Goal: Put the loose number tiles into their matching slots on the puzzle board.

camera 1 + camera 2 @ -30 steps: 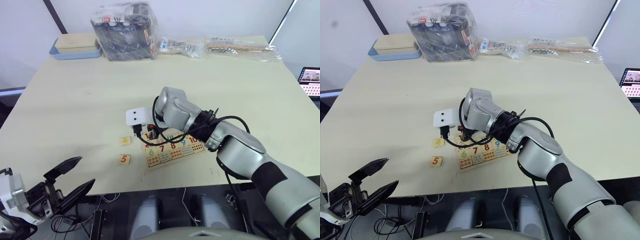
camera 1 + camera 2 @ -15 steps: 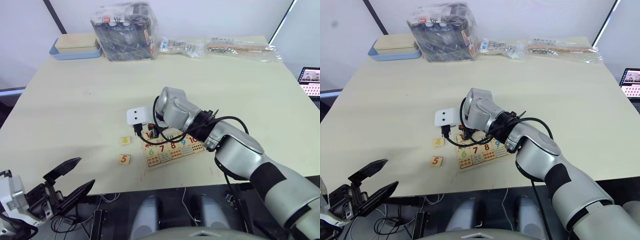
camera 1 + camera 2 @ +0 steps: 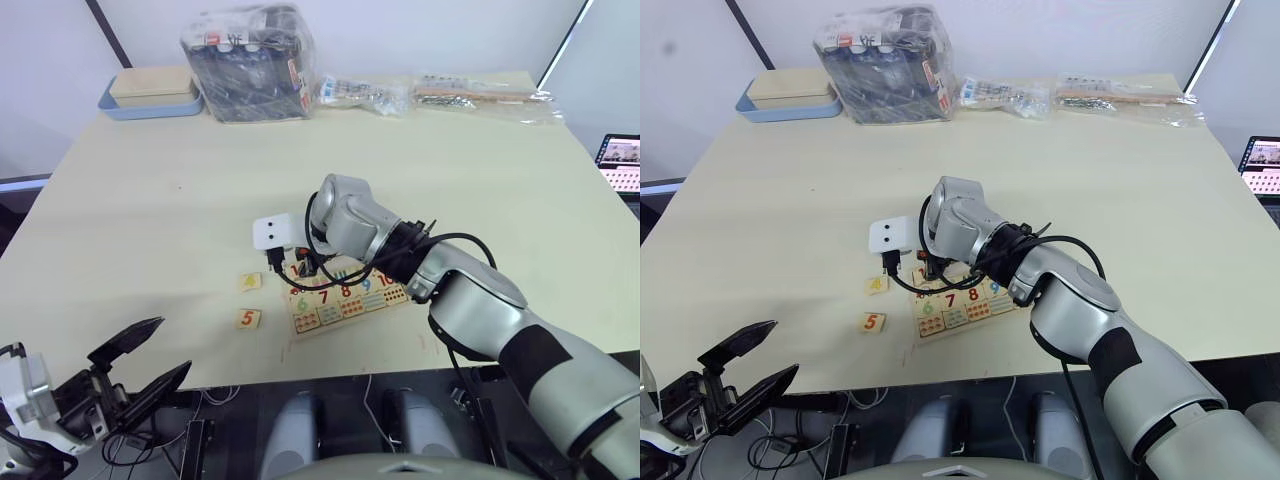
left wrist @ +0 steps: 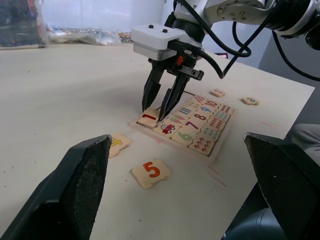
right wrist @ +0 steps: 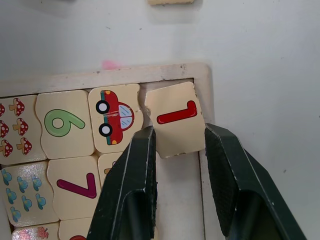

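Placement of tile 1 (image 5: 176, 126) is proceeding at the corner slot (image 5: 175, 165) of the puzzle board (image 4: 182, 125). The right gripper (image 5: 177, 150) is pinching this tile between its two black fingers (image 5: 135, 165), holding it tilted, one edge riding on the board's raised rim and the rest hanging over the open recess directly beneath the fingertips.

Items nearest the gripper:
- Car picture tile (image 5: 114, 116), lying seated just beside the held tile.
- Green 6 (image 5: 62, 122) and pink 7 (image 5: 75, 182), sitting in their rows beyond the car tile.
- Empty recess running back under the fingers along the board's rim, awaiting further numerals.

Items farther out, off the board:
- Tile 4 (image 4: 116, 143), resting on the table (image 3: 180, 200) near the board's corner.
- Tile 5 (image 4: 151, 171), lying a little farther off, on the side toward the left gripper (image 4: 175, 190).
- Two more small tiles (image 4: 250, 101) lying past the board's far end; their numerals are too small to read.

The left gripper is hanging spread and idle, well apart from the board.

Judgement: the next move is calling for squaring the tile to the recess, lowering it flat, then letting go. A skewed release is risking the tile staying propped on the rim.
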`<control>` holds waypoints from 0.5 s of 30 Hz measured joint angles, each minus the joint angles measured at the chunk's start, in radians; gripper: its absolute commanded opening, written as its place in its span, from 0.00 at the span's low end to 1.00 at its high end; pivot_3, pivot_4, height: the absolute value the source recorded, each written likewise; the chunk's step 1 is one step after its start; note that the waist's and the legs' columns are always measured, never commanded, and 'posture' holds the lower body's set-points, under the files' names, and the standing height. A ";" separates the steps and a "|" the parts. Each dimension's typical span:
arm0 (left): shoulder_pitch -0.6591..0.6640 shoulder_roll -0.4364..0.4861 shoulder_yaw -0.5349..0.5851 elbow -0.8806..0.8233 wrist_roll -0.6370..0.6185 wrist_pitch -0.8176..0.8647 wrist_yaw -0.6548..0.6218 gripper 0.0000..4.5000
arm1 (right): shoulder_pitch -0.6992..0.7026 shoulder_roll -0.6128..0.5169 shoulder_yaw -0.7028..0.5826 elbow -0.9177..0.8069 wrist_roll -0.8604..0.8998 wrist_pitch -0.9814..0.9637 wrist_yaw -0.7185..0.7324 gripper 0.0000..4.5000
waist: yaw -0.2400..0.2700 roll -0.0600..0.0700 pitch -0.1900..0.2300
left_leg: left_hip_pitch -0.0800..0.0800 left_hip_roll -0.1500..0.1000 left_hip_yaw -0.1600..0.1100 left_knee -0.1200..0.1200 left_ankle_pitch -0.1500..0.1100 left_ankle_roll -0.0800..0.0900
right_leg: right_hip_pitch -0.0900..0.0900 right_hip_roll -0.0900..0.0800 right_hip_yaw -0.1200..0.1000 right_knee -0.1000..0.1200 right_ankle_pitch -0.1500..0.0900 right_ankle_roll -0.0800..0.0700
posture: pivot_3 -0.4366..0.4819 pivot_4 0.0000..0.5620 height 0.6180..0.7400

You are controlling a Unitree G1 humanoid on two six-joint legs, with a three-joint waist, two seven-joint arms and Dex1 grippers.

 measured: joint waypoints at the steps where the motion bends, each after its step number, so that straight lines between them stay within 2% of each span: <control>1: 0.000 0.000 0.000 0.000 0.000 0.000 0.000 1.00 | 0.000 0.000 0.000 0.000 0.000 0.000 0.000 0.19 | 0.000 0.000 0.000 | 0.000 0.000 0.000 0.000 0.000 0.000 | 0.000 0.000 0.000 0.000 0.000 0.000 | 0.48 0.27 1.00; 15: 0.001 -0.006 0.000 0.001 0.003 -0.016 -0.008 1.00 | -0.042 0.023 -0.001 0.007 -0.003 -0.002 0.021 0.19 | 0.000 0.000 0.000 | 0.000 0.000 0.000 0.000 0.000 0.000 | 0.000 0.000 0.000 0.000 0.000 0.000 | 0.48 0.27 1.00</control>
